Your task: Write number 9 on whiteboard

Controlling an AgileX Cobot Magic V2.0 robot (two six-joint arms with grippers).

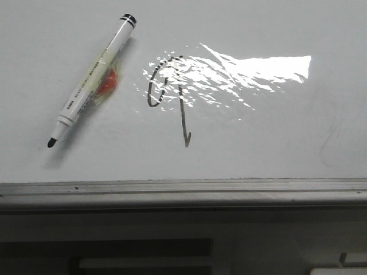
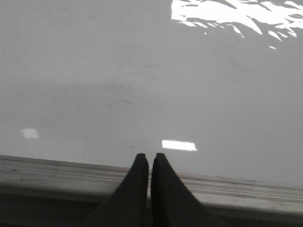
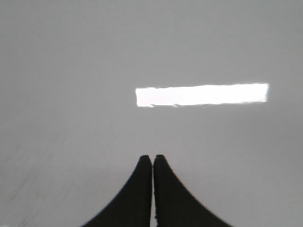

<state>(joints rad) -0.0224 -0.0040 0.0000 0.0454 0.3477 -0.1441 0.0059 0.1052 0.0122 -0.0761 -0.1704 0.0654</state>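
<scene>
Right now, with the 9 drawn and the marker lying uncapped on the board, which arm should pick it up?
Probably left. The marker lies on the whiteboard's left side, left of the number 9. Both the left tool and right tool are shut and empty; neither wrist view shows the marker.

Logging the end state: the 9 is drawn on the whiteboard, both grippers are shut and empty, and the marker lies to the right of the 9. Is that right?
Not quite. In the front view the marker lies to the left of the number 9, not the right. The rest holds: the 9 is on the whiteboard, and the left gripper and right gripper are shut and empty.
</scene>
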